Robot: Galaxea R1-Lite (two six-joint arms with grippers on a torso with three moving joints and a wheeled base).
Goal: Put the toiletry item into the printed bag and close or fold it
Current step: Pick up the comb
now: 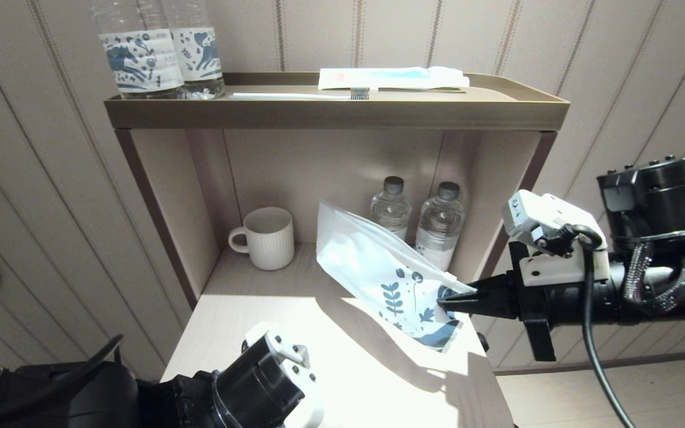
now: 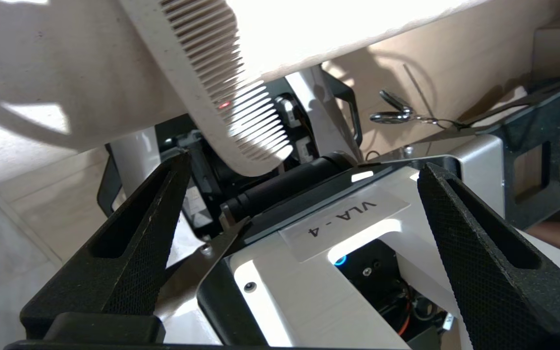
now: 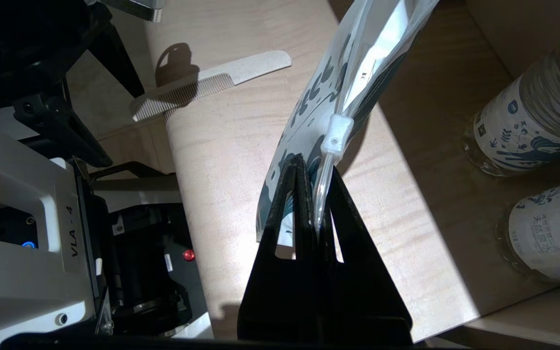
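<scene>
Bottles stand behind the printed bag clamped in right claw; left claw gapes above comb.

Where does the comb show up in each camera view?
Head view: not visible; the left arm covers that table edge.
Left wrist view: comb overhangs the table edge, below the open left hand.
Right wrist view: comb lies at the table's edge, beyond the printed bag.
Shared landmark: VLA-4 label.

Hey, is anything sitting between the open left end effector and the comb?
Nothing visible. The comb overhangs the table edge, and the left end effector is above it, jaws wide, with only open air between.
</scene>
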